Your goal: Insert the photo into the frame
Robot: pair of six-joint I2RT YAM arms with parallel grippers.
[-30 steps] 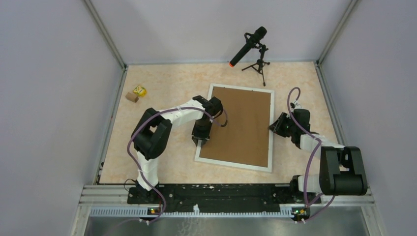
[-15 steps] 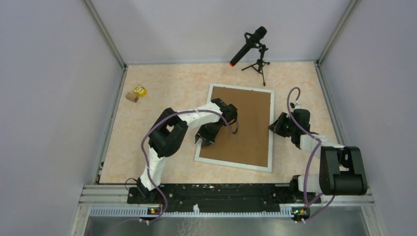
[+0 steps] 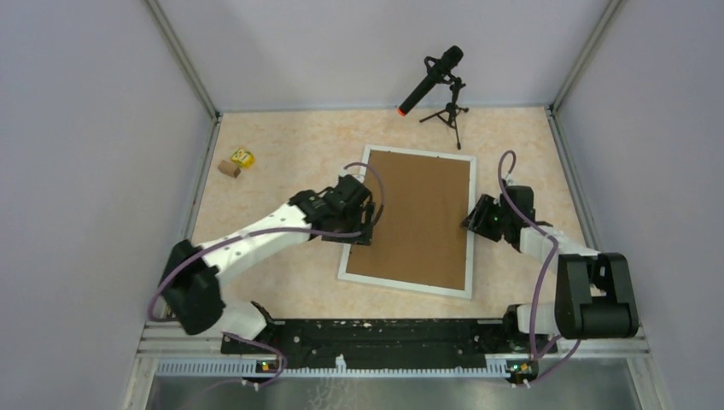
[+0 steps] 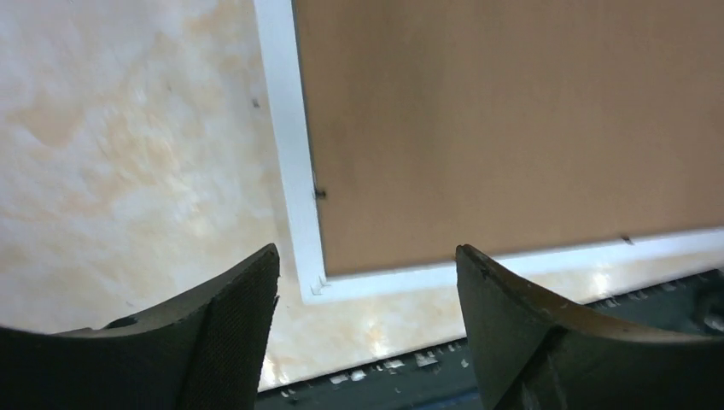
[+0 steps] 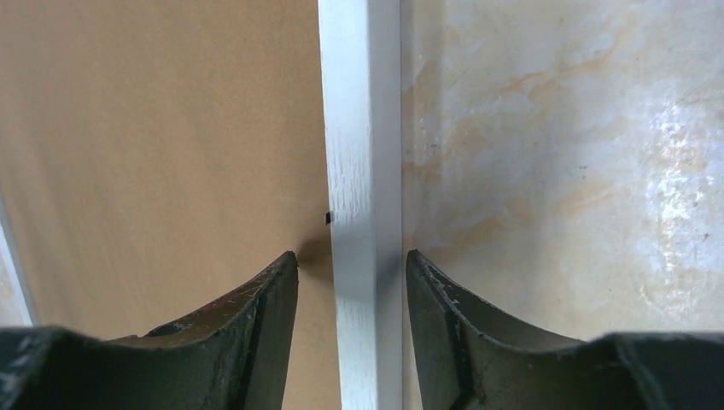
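Filling frame (image 3: 405, 286): backing board (image 3: 423, 218); microphone (image 3: 431, 79) beyond.

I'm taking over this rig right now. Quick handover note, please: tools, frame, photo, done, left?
Left tool: open, empty, over the frame's near-left corner.
Right tool: open, astride the frame's right rail, not clamping it.
Frame lies flat on the table, brown backing board filling it.
Photo: not visible; possibly under the board, can't confirm.
Left: verify the photo is in, then secure the backing.
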